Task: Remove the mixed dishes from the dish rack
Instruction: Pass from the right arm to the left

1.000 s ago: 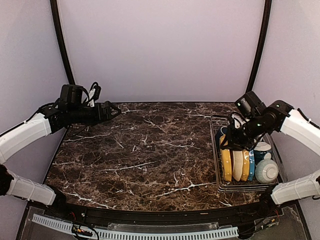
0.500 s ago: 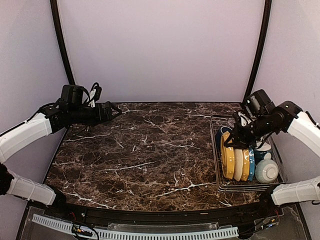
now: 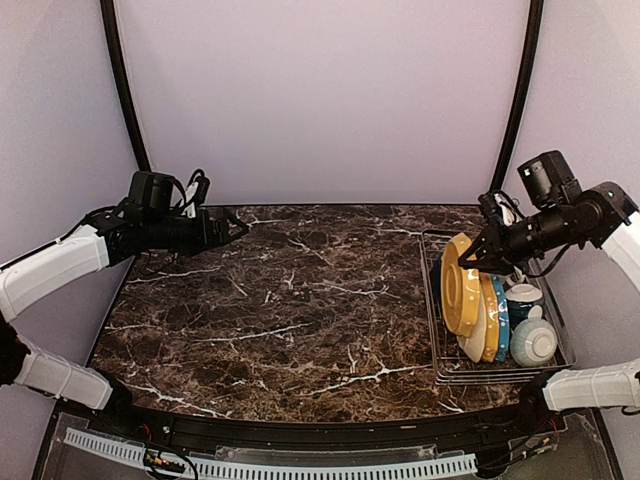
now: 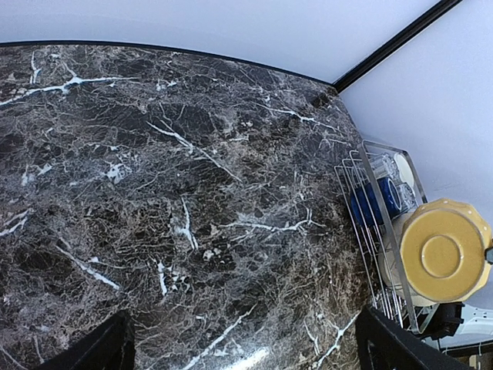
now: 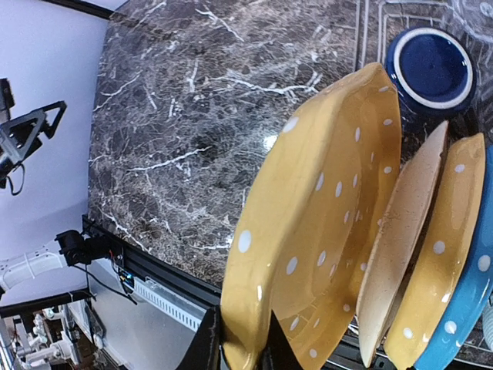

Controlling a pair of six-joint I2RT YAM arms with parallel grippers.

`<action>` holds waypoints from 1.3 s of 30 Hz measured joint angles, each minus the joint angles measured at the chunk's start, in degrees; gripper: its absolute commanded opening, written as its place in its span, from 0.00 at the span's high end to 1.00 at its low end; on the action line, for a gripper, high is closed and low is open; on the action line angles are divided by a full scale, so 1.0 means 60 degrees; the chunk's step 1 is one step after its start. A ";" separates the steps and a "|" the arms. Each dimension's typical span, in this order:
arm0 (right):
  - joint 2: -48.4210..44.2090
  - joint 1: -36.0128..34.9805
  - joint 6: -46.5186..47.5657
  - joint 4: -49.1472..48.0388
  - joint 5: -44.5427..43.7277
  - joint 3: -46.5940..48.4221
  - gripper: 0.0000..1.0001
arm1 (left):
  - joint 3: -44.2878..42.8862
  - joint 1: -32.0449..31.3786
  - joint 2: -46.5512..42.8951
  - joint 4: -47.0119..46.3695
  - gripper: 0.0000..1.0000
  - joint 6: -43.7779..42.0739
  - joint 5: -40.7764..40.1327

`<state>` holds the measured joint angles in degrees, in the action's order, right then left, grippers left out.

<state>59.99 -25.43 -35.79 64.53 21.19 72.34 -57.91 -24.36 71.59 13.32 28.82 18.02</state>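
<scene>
My right gripper (image 3: 478, 258) is shut on the rim of a yellow white-dotted plate (image 3: 458, 285) and holds it tilted above the left end of the dish rack (image 3: 440, 372). In the right wrist view the fingers (image 5: 206, 347) pinch the plate's edge (image 5: 323, 193). A cream plate (image 5: 404, 223), a second yellow plate (image 5: 443, 254) and a blue dotted plate (image 5: 474, 301) stand in the rack beside it. A dark blue cup (image 5: 430, 73) sits at the rack's far end. A pale teal-and-white bowl (image 3: 533, 342) lies at the near right. My left gripper (image 3: 235, 225) is open and empty over the far left of the table.
The rack stands against the right wall, with a dark frame post (image 3: 518, 90) behind it. The left wrist view shows the marble tabletop (image 4: 192, 193) with the rack (image 4: 370, 193) and the lifted yellow plate (image 4: 443, 250) at its right.
My right gripper has risen and pulled back to the right, lifting the yellow dotted plate up out of its slot in the rack. The left arm has barely moved.
</scene>
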 measured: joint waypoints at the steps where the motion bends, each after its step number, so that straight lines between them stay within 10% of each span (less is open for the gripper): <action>1: -0.0029 0.0000 0.0135 0.0058 0.0084 0.0178 1.00 | 0.0000 -0.0007 0.0004 0.0000 0.01 0.0000 0.0004; 17: 0.1545 -0.0987 0.3949 -0.1683 0.0732 0.2229 1.00 | -0.0455 -0.0047 0.0412 -0.0058 0.01 0.0925 0.0616; 30: 0.6167 -0.4393 0.6328 -0.4677 -0.2084 0.2171 1.00 | 0.1792 -0.0357 0.0962 -0.2397 0.01 0.6798 0.2193; 39: 0.7078 -0.5614 0.7220 -0.5042 -0.3184 0.2116 1.00 | 0.1439 -0.1453 0.1679 -0.3330 0.05 0.8102 0.1978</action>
<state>102.45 -59.11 7.53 34.28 2.09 85.03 -49.28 -33.08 81.67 -6.66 77.43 29.89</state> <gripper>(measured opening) 0.112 0.988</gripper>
